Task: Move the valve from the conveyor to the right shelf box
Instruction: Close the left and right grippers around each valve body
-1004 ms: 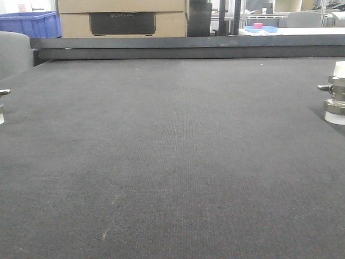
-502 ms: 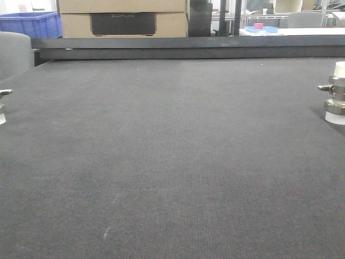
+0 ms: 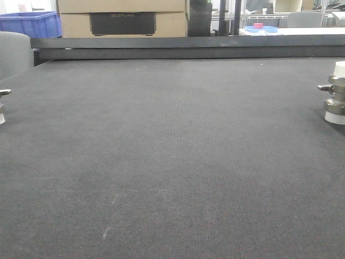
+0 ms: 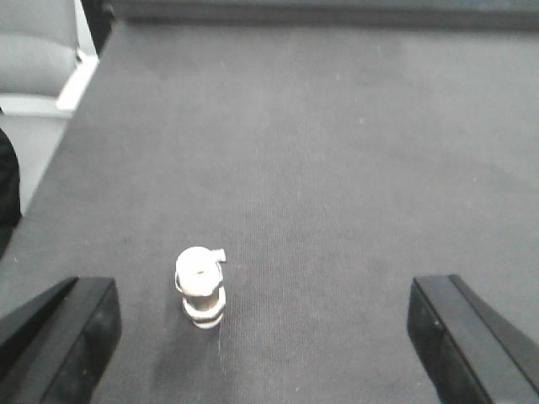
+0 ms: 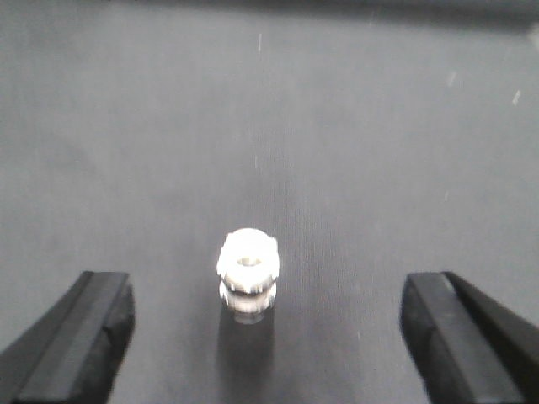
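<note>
No motion noted since earlier. Shown only by wrist views: left claw (image 4: 263, 295) spread astride left valve (image 4: 200, 290), right claw (image 5: 265, 290) spread astride right valve (image 5: 247, 273).

The conveyor belt (image 3: 172, 162) is lying open across its wide middle, leaving free passage there. The right-hand valve (image 3: 335, 93) and the left-hand valve (image 3: 1, 105) are standing upright at opposite edges, well apart. The dark rail (image 3: 188, 47) is closing off the far side. The left gripper (image 4: 265, 345) and the right gripper (image 5: 269, 345) are hanging spread wide, each with bare belt showing all around the valve below it.
</note>
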Controlling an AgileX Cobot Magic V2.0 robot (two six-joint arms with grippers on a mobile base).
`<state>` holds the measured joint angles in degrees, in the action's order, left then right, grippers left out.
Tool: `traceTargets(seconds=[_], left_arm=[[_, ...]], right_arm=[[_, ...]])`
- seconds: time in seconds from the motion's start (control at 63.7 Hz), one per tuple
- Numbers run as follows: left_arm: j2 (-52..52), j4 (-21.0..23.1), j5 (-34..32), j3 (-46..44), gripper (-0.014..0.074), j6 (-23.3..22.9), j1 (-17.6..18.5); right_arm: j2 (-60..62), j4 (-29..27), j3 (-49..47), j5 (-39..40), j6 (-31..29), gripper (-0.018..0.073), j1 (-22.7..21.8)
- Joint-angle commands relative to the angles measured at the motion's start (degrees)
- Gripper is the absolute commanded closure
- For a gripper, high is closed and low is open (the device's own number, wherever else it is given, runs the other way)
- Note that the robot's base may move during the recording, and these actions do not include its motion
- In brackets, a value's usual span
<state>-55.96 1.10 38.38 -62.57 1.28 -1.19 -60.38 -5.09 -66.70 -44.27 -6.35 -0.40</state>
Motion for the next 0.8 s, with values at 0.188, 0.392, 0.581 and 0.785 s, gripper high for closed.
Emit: traceTargets(seconds=[0.188,0.392,0.581,0.785], left_arm=[[-1.9,0.4,0.0,-1.0,-0.0005,-0.5,0.4],[-1.9,0.4,0.0,-1.0,-0.0005,-0.5,0.4],[-1.9,0.4,0.0,-1.0,-0.0005,-0.5,0.4],[-1.9,0.4,0.0,-1.0,-0.0005,-0.5,0.4]], right_arm=[[-21.4,0.3,-21.9,-19.0,-2.6,0.011,0.0],[-32.2,-0.8,-25.5,-19.2,-2.6,-0.0017,0.0],[-40.3,-1.1,-25.5,-18.6,-2.7,-0.001,0.0],[-46.8,-1.5,-25.5,-17.6,-4.3,-0.001,0.0]])
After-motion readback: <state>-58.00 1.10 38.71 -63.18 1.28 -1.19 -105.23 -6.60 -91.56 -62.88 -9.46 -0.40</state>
